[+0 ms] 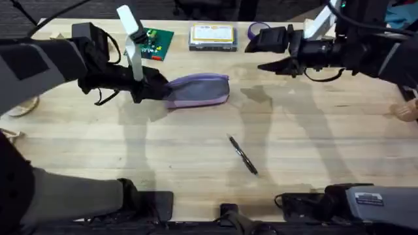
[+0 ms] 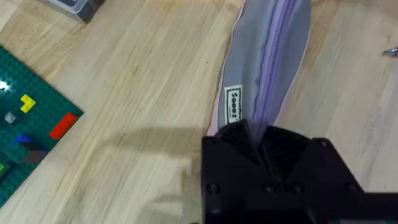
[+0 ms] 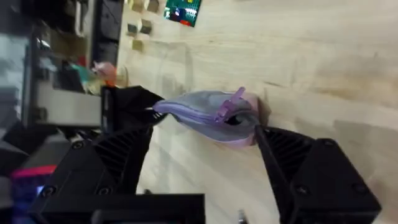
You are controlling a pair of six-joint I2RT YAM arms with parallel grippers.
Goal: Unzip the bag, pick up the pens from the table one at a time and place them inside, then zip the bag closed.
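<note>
The lilac and grey bag (image 1: pixel 198 90) lies on the table (image 1: pixel 313 143) left of the middle. My left gripper (image 1: pixel 155 87) is shut on the bag's left end. In the left wrist view its fingers (image 2: pixel 258 146) pinch the bag (image 2: pixel 267 56) at the end of the zip. My right gripper (image 1: pixel 264 66) hangs open, above and to the right of the bag, apart from it. In the right wrist view its fingers (image 3: pixel 277 149) stand wide, and the bag (image 3: pixel 205 112) shows with a purple zip pull (image 3: pixel 231 104) near a small gap. A black pen (image 1: pixel 242 155) lies nearer the front.
At the back stand a clear box with a yellow label (image 1: pixel 212 36), a green brick plate (image 1: pixel 154 43) and a purple tape roll (image 1: pixel 258 29). Bare wood surrounds the pen.
</note>
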